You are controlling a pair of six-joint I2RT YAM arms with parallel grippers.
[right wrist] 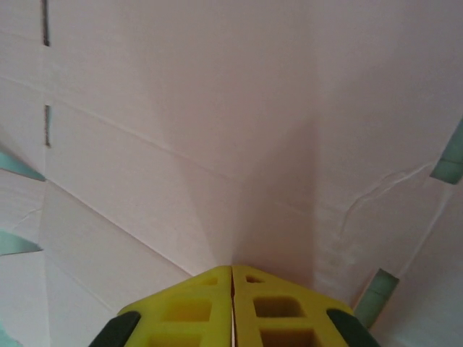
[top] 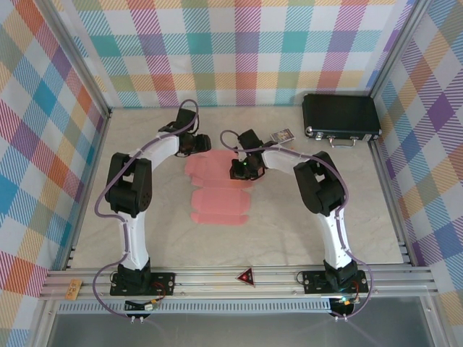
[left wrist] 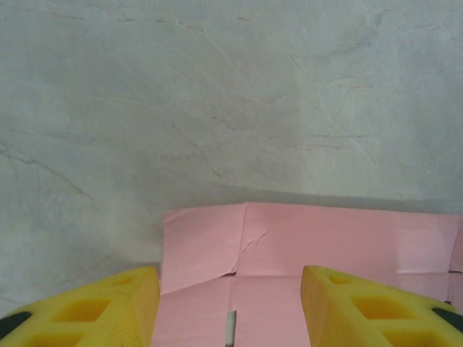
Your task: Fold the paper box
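Note:
The paper box [top: 217, 194] is a flat salmon-pink sheet with creases and flaps, lying mid-table. My left gripper [top: 202, 145] hovers over its far left corner. In the left wrist view its yellow fingers stand open [left wrist: 230, 282] with the pink sheet [left wrist: 325, 238] and a short slit in it below the gap. My right gripper [top: 243, 170] is at the sheet's far right edge. In the right wrist view its jaws are shut [right wrist: 232, 269], tips pinching the pink paper [right wrist: 181, 144], and a raised fold runs away from them.
A black hard case [top: 341, 119] lies at the back right, with a small card [top: 282, 135] just left of it. Plaid walls close in the table on three sides. A red triangle marker [top: 246, 275] sits on the front rail.

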